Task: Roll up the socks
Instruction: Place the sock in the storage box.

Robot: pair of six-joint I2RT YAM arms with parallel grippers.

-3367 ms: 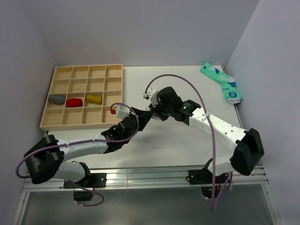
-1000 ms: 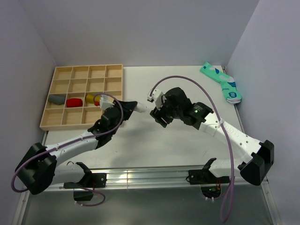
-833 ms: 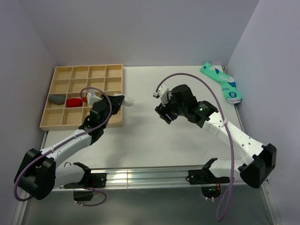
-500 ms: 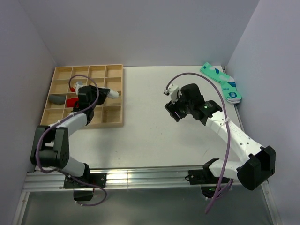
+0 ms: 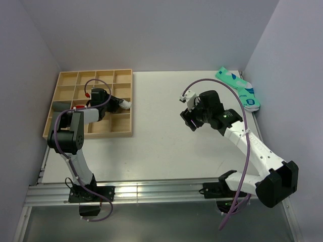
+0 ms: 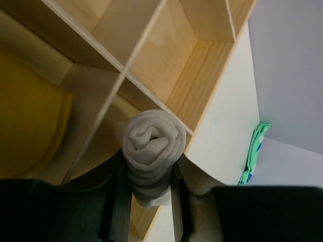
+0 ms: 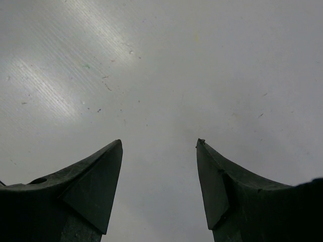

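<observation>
White worktop (image 5: 166, 146), walled on three sides. Wooden tray (image 5: 87, 135) with a grid of compartments sits on it, under the left hand (image 6: 149, 174). The left arm is folded back sharply, so the hand is over the tray's right-hand column, one row below the middle. Right hand (image 7: 159, 171) is well apart from the tray, out over bare worktop. Its jaws are spread wide with nothing between them, only worktop surface ahead of it. Teal socks (image 5: 238, 88) lie flat beyond the right hand near the far corner of the worktop. They also show as a thin green strip far ahead and right of the left hand in its wrist view. Yellow sock (image 6: 30, 126) fills the compartment just left of the left hand, close up and blurred. White sock (image 6: 151, 143) is rolled into a tight bundle and clamped between the left hand's two fingers, with the spiral end facing out past the fingertips. It sits in front of a divider by the tray's right wall; can't tell if it touches the tray floor. Grey bundle (image 5: 59, 106) and red bundle (image 5: 79, 107) are in the same row, behind the left hand, both partly hidden by the arm.
</observation>
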